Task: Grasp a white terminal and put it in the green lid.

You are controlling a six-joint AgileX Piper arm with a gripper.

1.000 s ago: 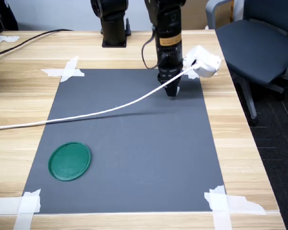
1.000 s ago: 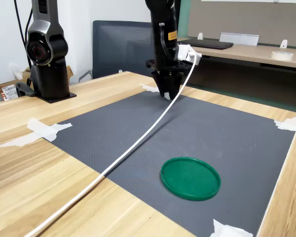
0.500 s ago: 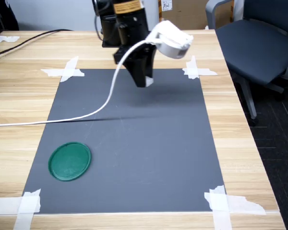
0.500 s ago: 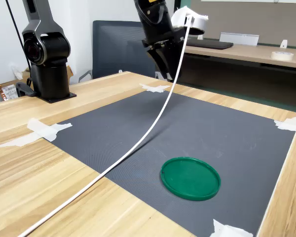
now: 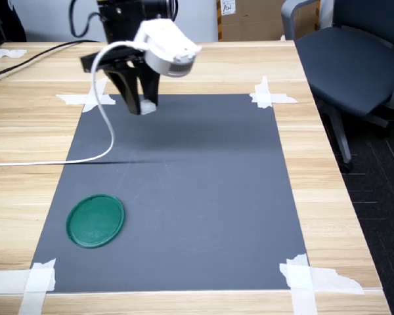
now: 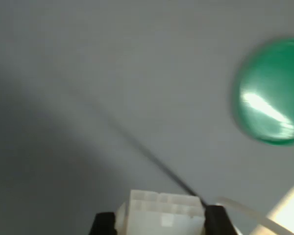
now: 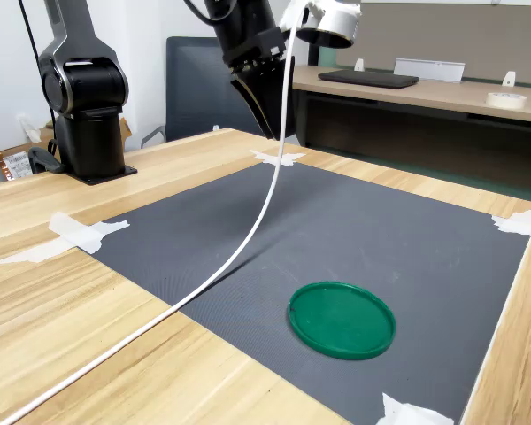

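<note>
In the wrist view the white terminal sits clamped between two black fingers, so my gripper is shut on it. The first exterior view shows the gripper hanging in the air over the mat's far left part, with the terminal at its tip. The green lid lies flat on the mat's near left corner, well away from the gripper. In the second exterior view the gripper is high above the mat's far end and the lid lies near the front. The lid is blurred in the wrist view.
A dark grey mat is taped to the wooden table with white strips. A white camera rides on the wrist; its white cable trails across the mat's left edge. A black arm base stands behind. An office chair is beside the table.
The arm has lifted off the mat's far right area and swung toward the first exterior view's left, carrying the terminal. The cable has swung along with it.
</note>
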